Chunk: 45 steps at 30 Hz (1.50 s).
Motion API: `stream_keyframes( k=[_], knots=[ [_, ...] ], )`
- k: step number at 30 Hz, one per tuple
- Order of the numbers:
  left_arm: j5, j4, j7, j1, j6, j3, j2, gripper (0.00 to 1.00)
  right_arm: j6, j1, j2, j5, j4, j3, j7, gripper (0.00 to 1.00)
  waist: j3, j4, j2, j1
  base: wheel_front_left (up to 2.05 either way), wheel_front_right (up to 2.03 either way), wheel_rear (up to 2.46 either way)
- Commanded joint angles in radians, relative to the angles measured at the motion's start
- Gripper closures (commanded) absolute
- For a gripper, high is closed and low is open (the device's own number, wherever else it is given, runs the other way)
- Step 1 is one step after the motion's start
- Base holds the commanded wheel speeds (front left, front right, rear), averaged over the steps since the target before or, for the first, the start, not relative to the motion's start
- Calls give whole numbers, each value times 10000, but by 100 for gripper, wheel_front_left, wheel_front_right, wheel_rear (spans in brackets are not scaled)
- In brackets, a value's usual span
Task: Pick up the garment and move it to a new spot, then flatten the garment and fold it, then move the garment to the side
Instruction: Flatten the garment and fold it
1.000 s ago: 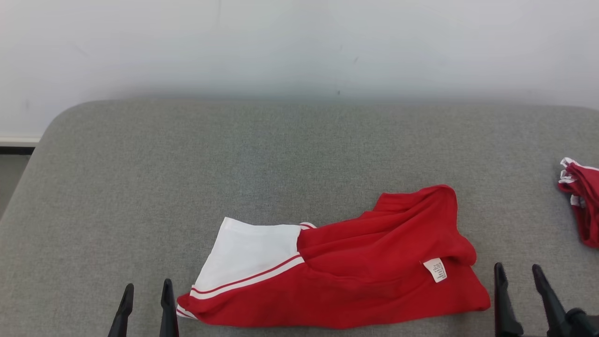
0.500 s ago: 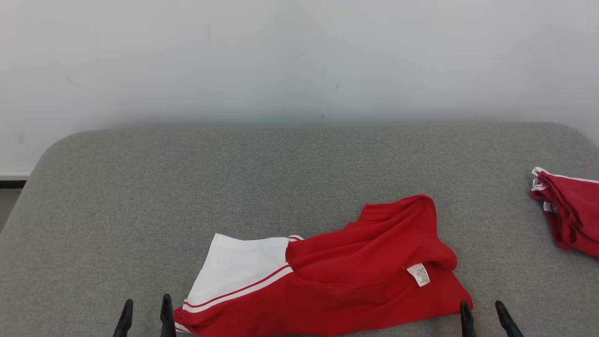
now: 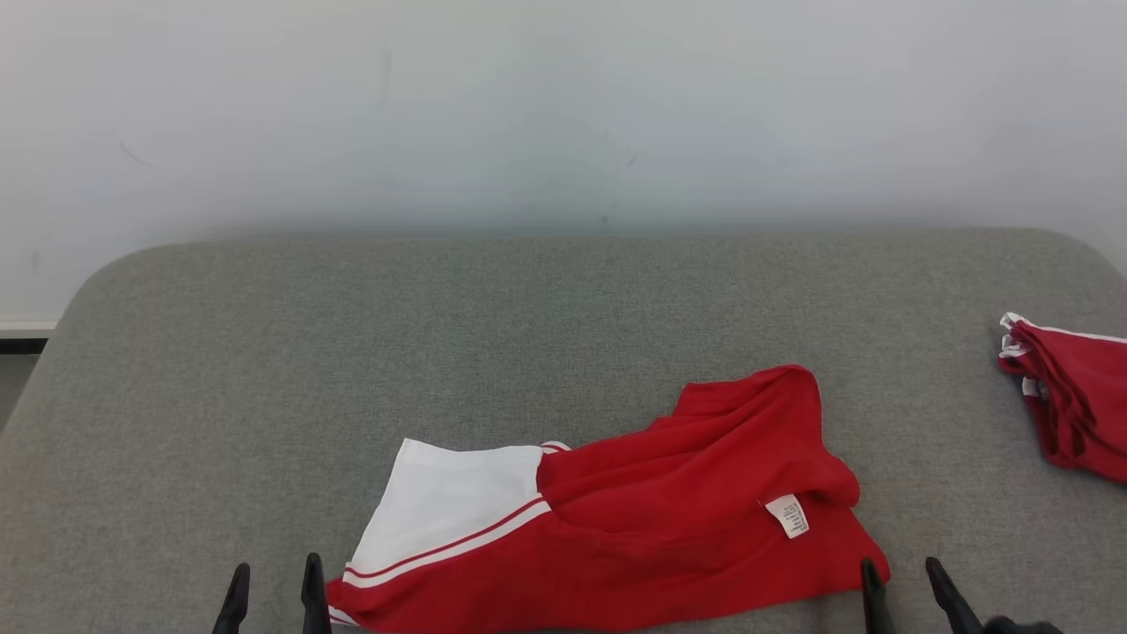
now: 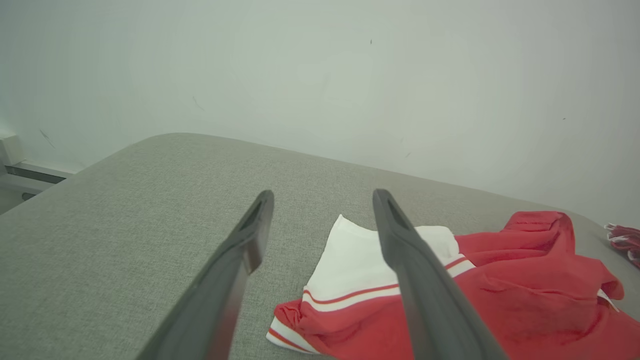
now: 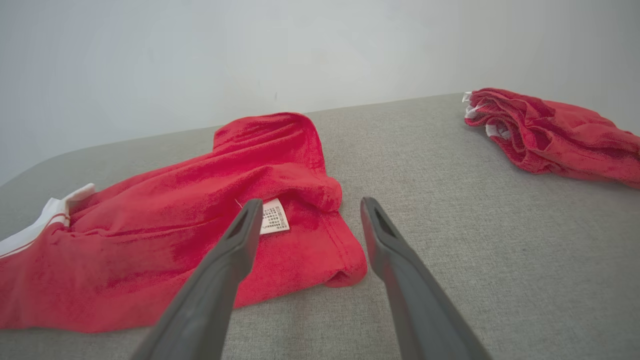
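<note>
The garment (image 3: 634,528) is red with a white panel and lies crumpled on the grey padded table (image 3: 264,352), down at 6 o'clock in the head view, close to the near edge. The white panel, edged by red and white stripes, is at the garment's 9 o'clock end. A bunched red fold rises toward 1 o'clock. A small white label (image 3: 788,515) lies on the red cloth near the 3 o'clock end.

The right gripper (image 3: 900,571) is at 5 o'clock in the head view, at the garment's near right corner. Its jaws stand wide apart and hold nothing. In the right wrist view one finger crosses in front of the cloth just beside the label, and the garment's corner lies between the two fingers; whether either finger touches the cloth cannot be told.

The left gripper (image 3: 275,572) is at 7 o'clock, just beside the striped corner of the garment. Its jaws are also spread wide and empty.

A second red pile of cloth (image 3: 1070,396) with white trim lies well apart at 3 o'clock, at the table's edge. A pale wall (image 3: 563,106) rises behind the table at 12 o'clock.
</note>
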Motion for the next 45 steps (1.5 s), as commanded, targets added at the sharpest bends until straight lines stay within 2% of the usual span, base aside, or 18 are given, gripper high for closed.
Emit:
stream_keyframes(
  k=[1, 3, 8, 9, 13, 19, 27, 29, 30, 31, 32, 33, 38, 45],
  knots=[
    [-14, -31, -28, 112, 11, -4, -14, 0, -27, -178, 9, 36, 36, 5, 452, 0, 32, 2, 0, 1, 0, 0, 0],
    [-29, -32, -28, 99, 21, -38, -14, 0, -27, -439, 7, -22, 38, -18, 1276, 0, 79, -8, 0, 1, 0, 0, 0],
    [-11, -21, -28, -13, 12, -159, -13, 0, -27, -1395, -82, 119, 164, -516, 4158, 0, 236, 61, 0, 1, 0, 0, 0],
    [7, -34, -28, -85, -5, -215, -14, 0, -27, -1802, -97, 51, 202, -748, 5210, 0, 344, 156, 0, 1, 0, 0, 0],
    [44, -22, -28, -186, -26, -305, -13, 0, -27, -2570, -105, -6, 464, -1353, 6812, 0, 579, 435, 0, 1, 0, 0, 0],
    [102, 0, -30, -331, -32, -291, -13, 0, -27, -3203, -100, -130, 1118, -1864, 8008, 0, 905, 862, 0, 1, 0, 0, 0],
    [139, -45, -28, -439, -50, -248, -14, 0, -27, -3562, -110, -647, 1843, -2096, 8260, 2, 1207, 976, 0, 1, 0, 0, 0],
    [156, -45, -28, -465, -51, -249, -15, 0, -27, -3617, -94, -674, 2012, -2015, 8251, 33, 1242, 953, 0, 1, 0, 0, 0],
    [157, -38, -28, -469, -52, -258, -15, 0, -27, -3625, -88, -703, 2093, -1955, 8240, 62, 1256, 941, 0, 1, 0, 0, 0],
    [157, -38, -28, -469, -52, -258, -15, 0, -27, -3625, -88, -703, 2093, -1955, 8240, 62, 1256, 941, 0, 1, 0, 0, 0],
    [157, -33, -28, -479, -55, -262, -15, 0, -27, -3628, -91, -694, 2149, -1911, 8213, 77, 1267, 933, 0, 1, 0, 0, 0],
    [167, -26, -28, -493, -58, -281, -15, 0, -27, -3601, -109, -695, 2166, -1876, 8134, 100, 1272, 930, 0, 1, 0, 0, 0],
    [157, -33, -28, -464, -46, -292, -15, 0, -27, -3165, -149, -455, 1586, -1884, 7546, 100, 1251, 887, 0, 1, 0, 0, 0],
    [104, -65, -30, -366, 7, -169, -13, 0, -27, -1821, -52, 119, -581, -1929, 6811, 100, 1269, 554, 0, 1, 0, 0, 0]
  ],
)
